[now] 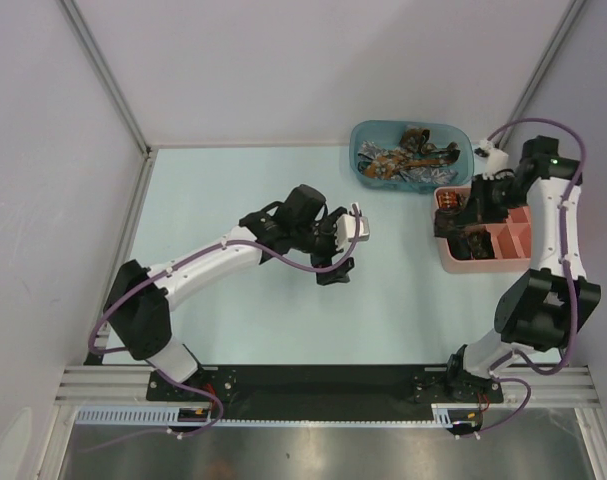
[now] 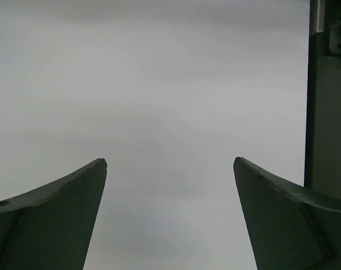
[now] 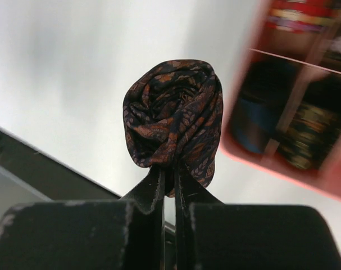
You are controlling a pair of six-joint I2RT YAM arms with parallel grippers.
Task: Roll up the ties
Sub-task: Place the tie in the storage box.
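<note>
My right gripper is shut on a rolled dark tie with an orange-brown pattern, pinched at the roll's lower edge. In the top view this gripper hangs over the left part of the pink compartment tray. Several loose ties lie piled in the blue tub at the back. My left gripper is open and empty, its fingers wide apart and facing the bare table top. In the top view it is raised over the table's middle.
The pink tray shows blurred at the right of the right wrist view, with rolled ties in its compartments. One striped roll sits in the tray's back left cell. A white object lies right of the tub.
</note>
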